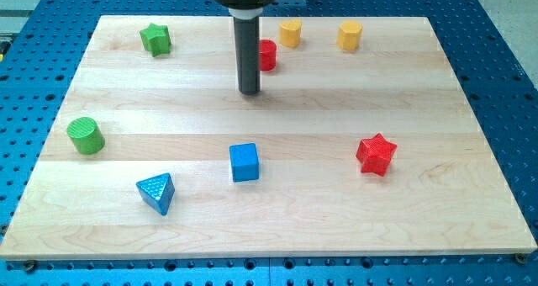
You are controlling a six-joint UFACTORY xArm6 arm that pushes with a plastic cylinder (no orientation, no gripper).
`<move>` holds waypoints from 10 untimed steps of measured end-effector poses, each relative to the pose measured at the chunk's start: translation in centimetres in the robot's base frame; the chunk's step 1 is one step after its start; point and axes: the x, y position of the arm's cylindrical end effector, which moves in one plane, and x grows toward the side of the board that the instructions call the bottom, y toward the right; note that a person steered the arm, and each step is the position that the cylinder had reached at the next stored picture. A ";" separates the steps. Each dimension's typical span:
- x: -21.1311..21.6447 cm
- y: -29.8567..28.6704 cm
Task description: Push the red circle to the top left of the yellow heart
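Closest to me sits the blue triangle [157,193] on the wooden board [437,219], with the blue cube [245,161] at its 2 o'clock and the red star [375,154] far off at 3 o'clock. My tip [250,92] has no pincer to open or shut, and the red circle [266,55] sits just at its 1 o'clock, partly hidden behind the rod. I see the yellow heart [290,33] near the red circle's 1 o'clock, a yellow hexagon [350,35] further right, a green star [155,39] at the board's 11 o'clock and a green circle [86,135] at its 9 o'clock.
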 end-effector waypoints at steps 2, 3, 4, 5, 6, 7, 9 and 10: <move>-3.7 -4.8; -1.0 -2.4; -0.8 4.0; -3.7 3.7; -5.1 0.0; -9.7 -1.4; -3.7 2.1; -6.6 7.1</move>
